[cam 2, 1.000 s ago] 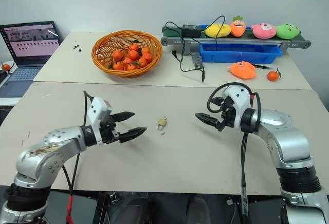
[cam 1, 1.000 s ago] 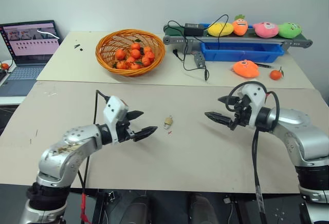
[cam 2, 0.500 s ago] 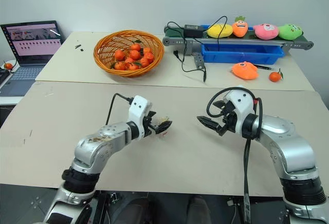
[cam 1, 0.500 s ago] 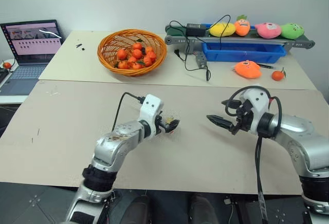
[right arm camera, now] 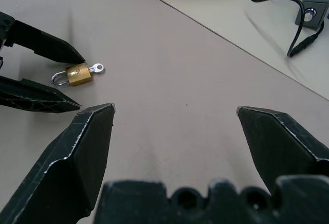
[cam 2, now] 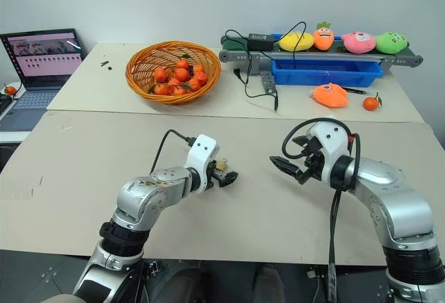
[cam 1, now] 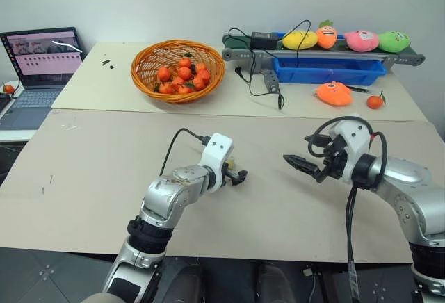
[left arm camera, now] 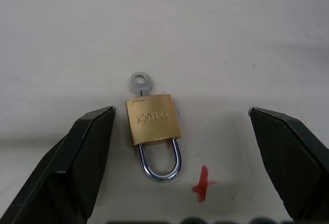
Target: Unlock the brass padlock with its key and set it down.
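Brass padlock (left arm camera: 153, 118) lies flat mid-table between the spread fingers of the left gripper (cam 2: 226, 175), key (left arm camera: 139, 83) in its far end (shackle points back toward the wrist). Its long axis runs along the fingers. Right gripper (cam 2: 286, 168) also wide open, empty, well off to the right.

Brass padlock (left arm camera: 153, 125) lies on the table (cam 1: 104, 171) between left claw (left arm camera: 180, 131) fingers

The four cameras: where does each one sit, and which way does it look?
Left and right eye: on the head, looking forward and down over both arms and the table.
Left wrist: along the open left gripper, down at the padlock and its key.
Right wrist: along the open right gripper, across the table.
Shared: both wrist views show the padlock between the left fingers.
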`<state>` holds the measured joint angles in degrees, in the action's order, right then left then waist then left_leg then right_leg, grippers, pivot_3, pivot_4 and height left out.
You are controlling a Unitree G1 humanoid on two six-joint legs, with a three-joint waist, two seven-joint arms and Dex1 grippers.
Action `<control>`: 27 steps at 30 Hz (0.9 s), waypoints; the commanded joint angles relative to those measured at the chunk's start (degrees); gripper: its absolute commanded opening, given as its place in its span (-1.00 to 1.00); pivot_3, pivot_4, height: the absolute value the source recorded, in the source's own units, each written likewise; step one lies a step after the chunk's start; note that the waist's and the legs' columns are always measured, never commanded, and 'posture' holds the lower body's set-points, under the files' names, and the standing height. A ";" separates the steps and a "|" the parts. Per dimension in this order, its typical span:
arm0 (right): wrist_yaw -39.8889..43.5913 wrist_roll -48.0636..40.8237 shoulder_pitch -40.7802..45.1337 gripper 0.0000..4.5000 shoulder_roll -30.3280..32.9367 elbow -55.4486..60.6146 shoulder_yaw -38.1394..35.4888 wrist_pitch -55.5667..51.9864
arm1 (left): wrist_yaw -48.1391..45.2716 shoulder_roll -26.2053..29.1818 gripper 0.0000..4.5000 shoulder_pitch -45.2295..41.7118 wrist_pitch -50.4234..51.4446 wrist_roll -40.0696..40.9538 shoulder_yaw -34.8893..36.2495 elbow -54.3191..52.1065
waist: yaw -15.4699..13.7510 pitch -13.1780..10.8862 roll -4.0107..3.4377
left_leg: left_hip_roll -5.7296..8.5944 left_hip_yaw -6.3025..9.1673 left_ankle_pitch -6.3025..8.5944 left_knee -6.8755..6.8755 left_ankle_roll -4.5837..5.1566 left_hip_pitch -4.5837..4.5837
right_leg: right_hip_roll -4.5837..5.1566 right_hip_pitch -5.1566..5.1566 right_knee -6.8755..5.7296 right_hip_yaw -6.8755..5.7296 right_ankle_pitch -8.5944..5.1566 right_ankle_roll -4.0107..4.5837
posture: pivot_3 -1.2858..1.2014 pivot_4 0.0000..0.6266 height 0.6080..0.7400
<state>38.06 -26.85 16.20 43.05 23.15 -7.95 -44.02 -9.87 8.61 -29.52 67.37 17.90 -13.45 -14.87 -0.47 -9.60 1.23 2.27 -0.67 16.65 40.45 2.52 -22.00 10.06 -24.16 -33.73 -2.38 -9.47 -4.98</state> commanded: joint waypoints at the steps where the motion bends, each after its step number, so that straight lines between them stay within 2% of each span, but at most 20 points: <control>1: -0.62 -0.49 0.28 1.00 0.37 1.86 -2.09 0.27 | 0.67 0.21 0.53 1.33 2.57 -1.05 -0.18 0.65 | -0.01 0.01 0.00 | 0.00 0.00 0.00 0.00 0.00 0.01 | 0.00 0.01 0.00 0.00 0.00 0.00 | 0.03 -0.52 1.00; 7: -0.49 -0.22 0.14 1.00 0.66 1.39 -1.97 0.92 | 2.68 0.42 -0.44 1.47 0.69 -3.64 1.60 1.50 | -0.02 0.01 0.00 | 0.00 0.00 0.00 0.00 0.00 -0.02 | 0.00 -0.02 0.03 0.00 0.00 0.00 | 0.03 -0.52 1.00; 9: -0.53 -0.06 0.37 1.00 0.61 1.17 -1.74 1.13 | 3.28 1.09 -0.66 1.30 -0.77 -4.96 1.87 2.04 | 0.00 0.01 0.00 | 0.00 0.00 0.00 0.00 0.00 -0.02 | 0.00 -0.01 0.03 0.00 0.00 0.00 | 0.03 -0.52 1.00; 12: -0.56 0.23 0.60 1.00 0.43 0.89 -1.31 1.46 | 2.69 2.74 -0.66 0.92 -4.51 -6.18 1.50 2.62 | 0.12 0.01 0.00 | 0.00 0.00 0.00 0.00 0.00 0.02 | 0.00 -0.01 -0.02 0.01 0.00 0.00 | 0.03 -0.52 1.00; 16: -0.58 0.46 0.72 1.00 0.14 0.80 -0.93 1.72 | -6.07 6.90 -0.66 0.86 -12.26 -3.82 0.65 1.24 | 0.37 0.01 0.00 | -0.02 0.00 0.03 0.00 0.05 0.04 | 0.00 -0.08 -0.20 0.03 -0.01 0.02 | 0.03 -0.52 1.00; 21: 0.56 0.68 1.07 1.00 -0.03 0.16 -0.07 2.53 | -25.06 21.88 -0.66 2.58 -23.56 -1.53 1.92 0.30 | 0.48 0.01 -0.01 | -0.02 -0.02 -0.04 0.00 -0.07 -0.04 | 0.00 -0.18 -0.19 0.03 -0.04 0.06 | 0.03 -0.52 1.00; 23: 1.25 0.94 1.47 1.00 -0.10 -0.24 0.75 3.05 | -30.08 25.49 -0.66 2.25 -27.91 -1.74 1.94 2.40 | 0.41 0.01 -0.01 | -0.01 -0.02 -0.03 -0.01 -0.06 -0.09 | 0.00 -0.19 -0.14 0.01 -0.04 0.06 | 0.03 -0.52 1.00; 27: 2.28 1.48 2.31 1.00 -0.27 -1.30 2.29 4.17 | -38.46 28.88 -0.66 1.58 -33.98 -1.56 0.60 4.22 | -0.06 0.00 0.00 | 0.00 -0.02 -0.01 0.00 -0.02 -0.09 | 0.00 -0.14 -0.07 0.00 -0.04 0.06 | 0.03 -0.52 1.00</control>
<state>39.85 -25.55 17.41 42.79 21.34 -5.08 -41.68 -44.34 36.67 -26.77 36.97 15.89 -12.46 -9.70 -0.53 -9.60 1.23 2.27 -0.70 16.64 40.45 2.50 -22.10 10.06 -24.30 -33.78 -2.40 -9.51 -4.92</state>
